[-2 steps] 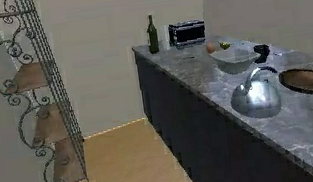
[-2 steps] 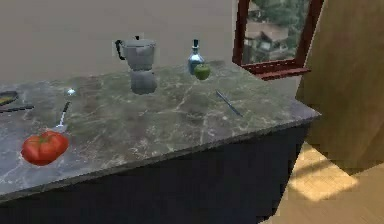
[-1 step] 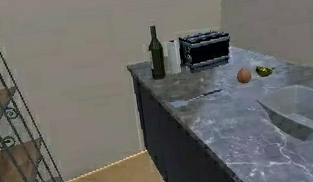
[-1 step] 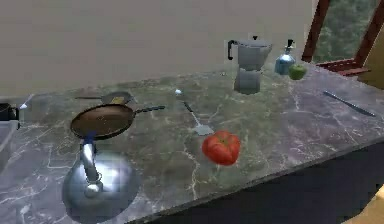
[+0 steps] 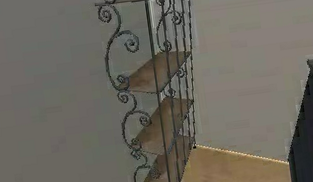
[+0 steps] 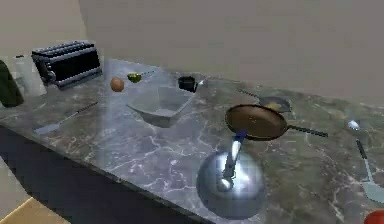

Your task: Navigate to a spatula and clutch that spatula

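The spatula (image 6: pixel 369 178) lies flat on the marble countertop (image 6: pixel 120 150) at the arm side view's right edge. It is right of the pan (image 6: pixel 258 122) and well apart from the toaster (image 6: pixel 65 62). A kettle (image 6: pixel 230 180) stands near the counter's near edge. The state of the gripper cannot be told.

A home kitchen. A dark marbled counter (image 6: pixel 130 150) carries a toaster (image 6: pixel 68 62) at the far left, a grey bowl (image 6: pixel 160 103) in the middle, a frying pan (image 6: pixel 258 121) to its right and a steel kettle (image 6: pixel 231 183) at the near edge. An iron scrollwork shelf (image 5: pixel 154 89) stands against a plain wall on a wood floor (image 5: pixel 226 171).
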Tool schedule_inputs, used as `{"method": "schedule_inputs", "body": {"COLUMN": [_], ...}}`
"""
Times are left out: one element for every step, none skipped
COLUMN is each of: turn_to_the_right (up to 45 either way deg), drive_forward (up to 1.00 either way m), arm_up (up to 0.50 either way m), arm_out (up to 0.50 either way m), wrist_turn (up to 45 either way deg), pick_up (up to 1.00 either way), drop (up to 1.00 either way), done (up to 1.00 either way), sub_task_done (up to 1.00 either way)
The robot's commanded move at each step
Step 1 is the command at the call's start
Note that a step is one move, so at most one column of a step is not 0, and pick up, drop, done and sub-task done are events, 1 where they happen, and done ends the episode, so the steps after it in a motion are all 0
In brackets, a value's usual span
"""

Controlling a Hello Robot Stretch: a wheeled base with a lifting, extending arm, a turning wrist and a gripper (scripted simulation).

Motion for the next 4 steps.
{"method": "schedule_inputs", "body": {"turn_to_the_right": [-24.0,-3.0,45.0,6.0], "drive_forward": [0.00,0.00,0.00,0.00], "arm_up": [0.00,0.00,0.00,0.00], "arm_out": [0.00,0.00,0.00,0.00], "wrist_turn": [0.0,0.0,0.0,0.0], "pick_up": [0.00,0.00,0.00,0.00], "drop": [0.00,0.00,0.00,0.00], "done": [0.00,0.00,0.00,0.00], "sub_task_done": [0.00,0.00,0.00,0.00]}}
